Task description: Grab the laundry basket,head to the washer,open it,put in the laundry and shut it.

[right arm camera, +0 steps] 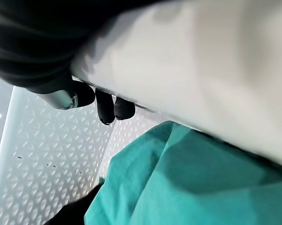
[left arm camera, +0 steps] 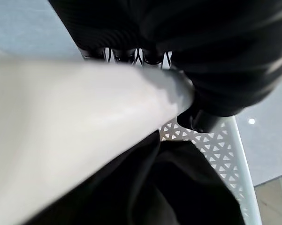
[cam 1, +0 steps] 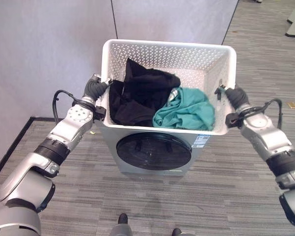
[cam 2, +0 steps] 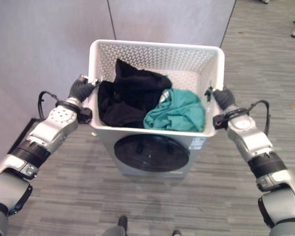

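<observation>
Left of centre, the left hand (cam 1: 95, 87) curls over the side rim of the white laundry basket (cam 1: 167, 49), mid-frame, holding black and teal laundry (cam 1: 184, 110). The washer (cam 1: 154, 151) sits directly below. At right, the right hand (cam 1: 234, 94) clasps the opposite rim.

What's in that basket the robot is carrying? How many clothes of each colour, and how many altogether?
Black clothes: 1 heap; whether it is more than one garment cannot be told
Teal clothes: 1
Total in the basket: 2 bundles that show, above the washer
</observation>
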